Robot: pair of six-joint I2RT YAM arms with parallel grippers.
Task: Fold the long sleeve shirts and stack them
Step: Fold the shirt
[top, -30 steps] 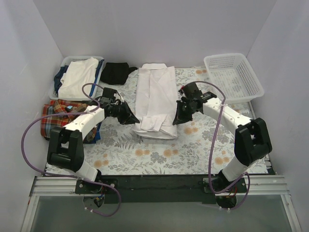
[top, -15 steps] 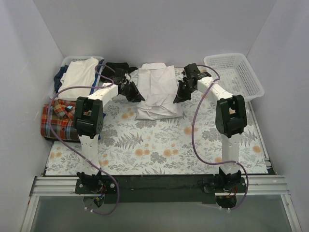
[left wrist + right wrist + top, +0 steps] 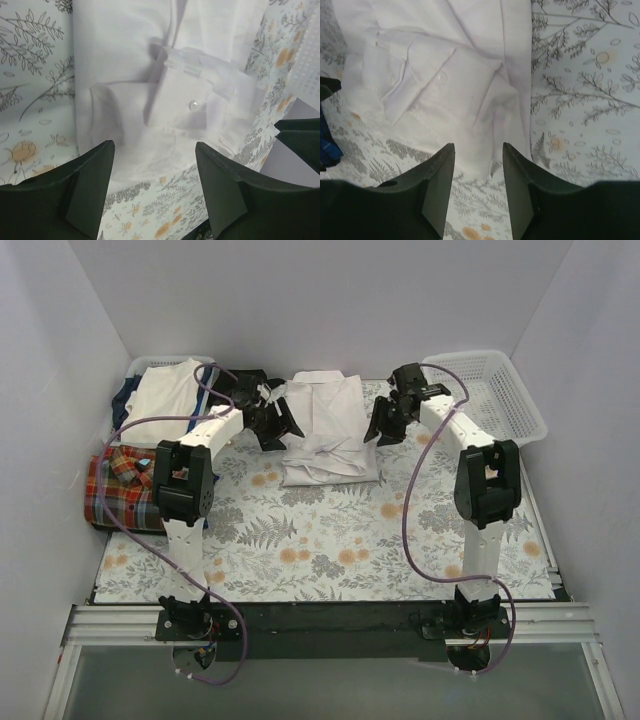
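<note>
Top external view, upper centre: noted white shirt point(image 3: 322, 440) folded on floral table cover point(image 3: 330, 540), near end rumpled. Found plaid shirt point(image 3: 118, 490) at left edge, right side hidden behind left arm; black garment point(image 3: 235, 377) mostly covered by that arm's wrist. Logged both arms stretched far forward, wrists turned inward on either side of the white shirt. Saw left gripper point(image 3: 154, 146) spread, pinching nothing, buttoned cuff below. Saw right gripper point(image 3: 478, 146) spread too, above shirt's edge. Cannot tell whether fingertips touch fabric.
</note>
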